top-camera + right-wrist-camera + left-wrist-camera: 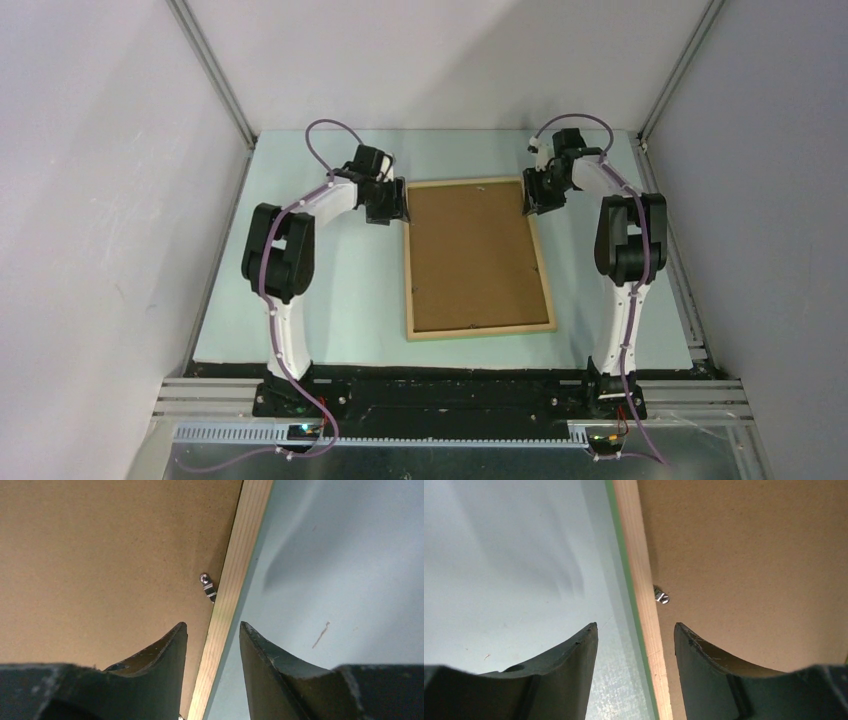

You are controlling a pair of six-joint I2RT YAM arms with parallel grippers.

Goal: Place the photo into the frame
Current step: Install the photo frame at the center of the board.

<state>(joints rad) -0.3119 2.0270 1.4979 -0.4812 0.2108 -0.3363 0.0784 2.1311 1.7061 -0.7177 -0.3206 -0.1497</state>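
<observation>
I saw the thin pale wooden picture frame lying flat, back up, in the middle of the light green counter. A brown cardboard board sat inside it. My left hand was open over the frame's left side. My right hand was open over its right side.

This is a robot test cell in a lab rather than a home or shop. Plain grey walls close in a pale green counter at 9, 12 and 3 o'clock, with bare aluminium rails running up the corners at 11 and 1 o'clock. At 6 o'clock two white-and-black robot arms, the left arm and the right arm, are bolted to a black base plate. Purple cables loop along them, and a slotted cable duct runs below the plate.
</observation>
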